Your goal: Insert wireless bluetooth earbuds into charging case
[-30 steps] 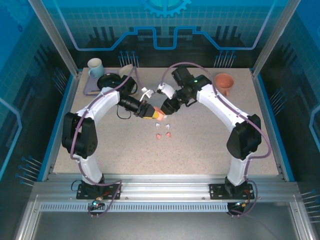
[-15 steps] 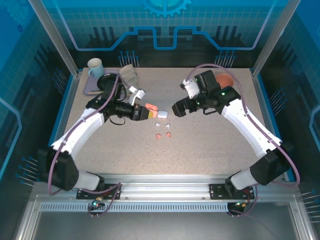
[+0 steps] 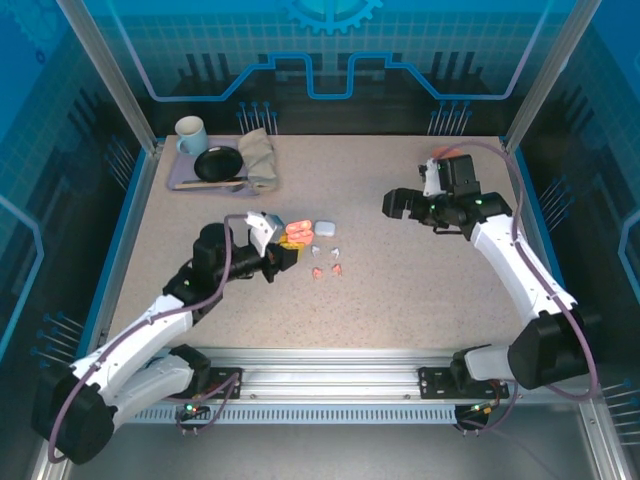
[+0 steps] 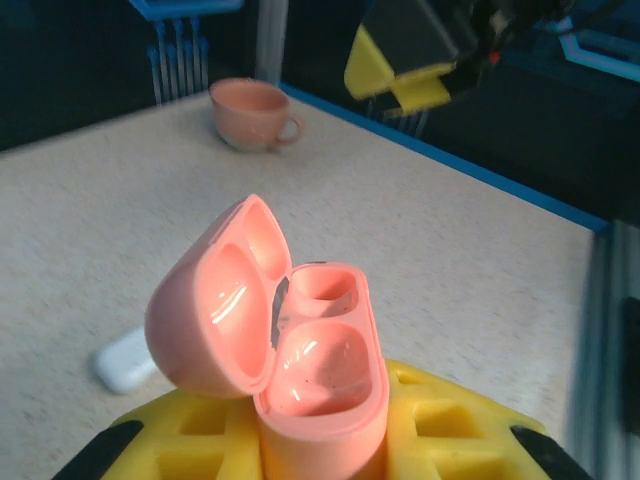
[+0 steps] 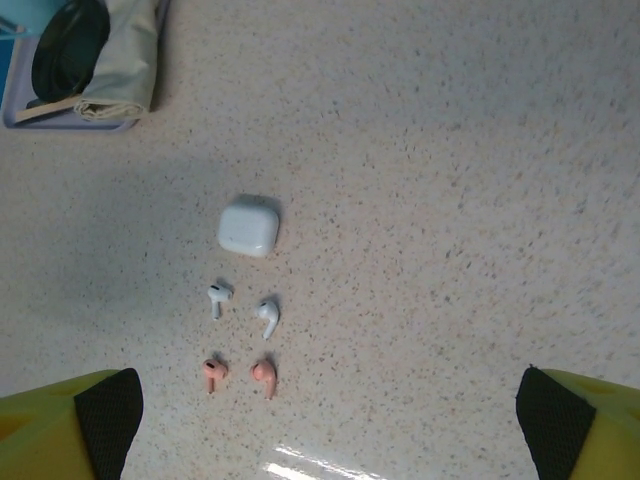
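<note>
Now | your left gripper clamps pink case, lid open for loading | right gripper spread wide, far right, free for earbuds.

Top external: high, behind arm bases, looks down and forward over whole table, far off.
Left wrist: raised, faces across table toward cup by far edge; pink case very near lens.
Right wrist: well above table, looks straight down.
Shared: white case in all three; earbuds and tray in top and right wrist.
</note>
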Controlling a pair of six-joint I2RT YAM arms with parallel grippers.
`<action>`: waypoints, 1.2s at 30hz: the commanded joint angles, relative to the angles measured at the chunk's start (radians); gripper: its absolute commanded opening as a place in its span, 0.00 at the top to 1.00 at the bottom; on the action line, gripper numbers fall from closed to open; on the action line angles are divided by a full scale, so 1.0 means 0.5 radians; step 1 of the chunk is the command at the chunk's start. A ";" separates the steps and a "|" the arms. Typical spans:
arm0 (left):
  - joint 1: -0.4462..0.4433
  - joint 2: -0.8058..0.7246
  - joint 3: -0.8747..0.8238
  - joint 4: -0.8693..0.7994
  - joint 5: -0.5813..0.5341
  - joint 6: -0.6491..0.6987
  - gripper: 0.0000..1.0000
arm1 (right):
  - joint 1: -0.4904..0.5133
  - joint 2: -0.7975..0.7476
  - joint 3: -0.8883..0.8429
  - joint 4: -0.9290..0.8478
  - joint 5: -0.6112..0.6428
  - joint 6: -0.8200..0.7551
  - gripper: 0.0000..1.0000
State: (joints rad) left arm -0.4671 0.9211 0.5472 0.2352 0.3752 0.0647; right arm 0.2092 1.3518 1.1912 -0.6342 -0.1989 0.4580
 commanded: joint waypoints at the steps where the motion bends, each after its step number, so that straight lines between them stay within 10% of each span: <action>1: -0.053 -0.055 -0.156 0.680 -0.427 0.144 1.00 | 0.049 0.060 -0.128 0.184 -0.229 0.186 0.00; 16: -0.074 0.028 -0.364 1.282 -1.020 0.270 1.00 | 1.063 0.685 0.353 -0.210 0.839 0.849 0.15; 36: -0.044 0.110 -0.367 1.324 -1.232 0.126 1.00 | 1.348 1.458 0.911 -0.449 0.827 1.347 0.40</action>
State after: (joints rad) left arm -0.4938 0.9836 0.3767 0.8452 -0.2173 0.1551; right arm 0.8558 2.0575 1.6039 -0.8192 0.2028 1.0355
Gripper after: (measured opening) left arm 0.226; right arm 0.605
